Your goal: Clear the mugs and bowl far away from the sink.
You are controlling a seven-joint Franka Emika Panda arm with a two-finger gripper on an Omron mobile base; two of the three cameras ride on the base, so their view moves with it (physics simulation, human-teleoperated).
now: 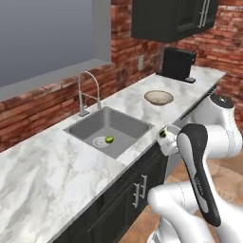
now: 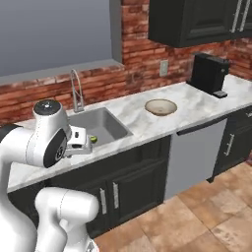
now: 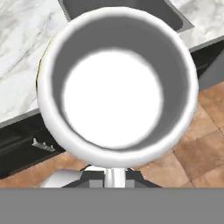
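The gripper point(image 3: 114, 174) pinches the white mug point(image 3: 116, 83) by its handle above the counter point(image 3: 26, 57) edge, near the sink point(image 1: 109, 128)

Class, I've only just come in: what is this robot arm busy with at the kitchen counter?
The arm's gripper is shut on the white mug, held out past the counter's front edge, above the floor, near the sink. The hand view looks straight into the mug's empty inside. The tan bowl sits on the counter between the sink and the black coffee machine. A small green thing lies in the sink basin.
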